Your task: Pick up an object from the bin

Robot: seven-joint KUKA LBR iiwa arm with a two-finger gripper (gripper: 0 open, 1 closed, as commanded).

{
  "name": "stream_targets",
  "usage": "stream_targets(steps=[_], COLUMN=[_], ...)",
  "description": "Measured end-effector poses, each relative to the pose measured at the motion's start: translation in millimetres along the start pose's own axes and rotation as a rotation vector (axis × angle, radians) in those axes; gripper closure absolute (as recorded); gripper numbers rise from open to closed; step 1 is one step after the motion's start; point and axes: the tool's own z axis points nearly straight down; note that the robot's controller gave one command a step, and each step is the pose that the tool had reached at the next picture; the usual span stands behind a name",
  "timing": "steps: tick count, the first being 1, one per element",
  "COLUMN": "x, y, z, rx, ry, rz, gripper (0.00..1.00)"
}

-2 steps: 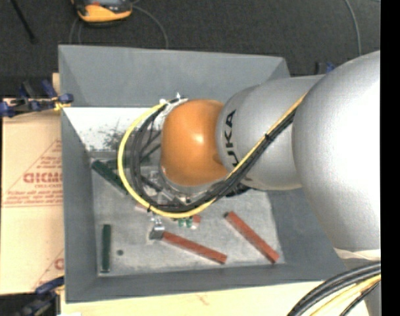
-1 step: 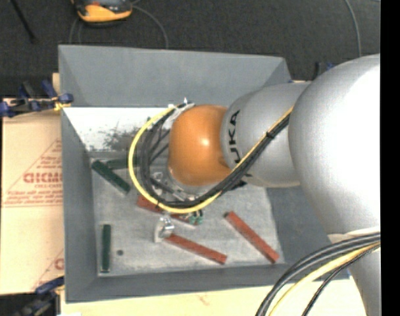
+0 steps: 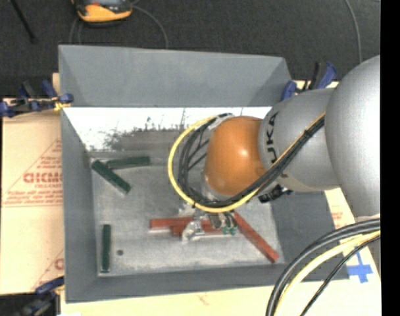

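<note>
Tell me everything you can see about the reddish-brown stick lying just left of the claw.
The reddish-brown stick is a long, narrow, straight bar with a matte look, perhaps painted wood or plastic. It lies flat on the grey bin floor in the lower middle of the bin, running left to right. Its left end is free. Its right end disappears under the claw, so contact there cannot be judged. A second reddish bar slants away on the claw's far side.
</note>
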Motion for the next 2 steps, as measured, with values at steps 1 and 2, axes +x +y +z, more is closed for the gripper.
stream_targets(steps=[1,2], x=[0.0,38.6], y=[0,20], z=[0,-151], rx=[0.000,0.002], ry=[0.000,-0.008], rz=[0.001,-0.005], gripper=[1.00,1.00])
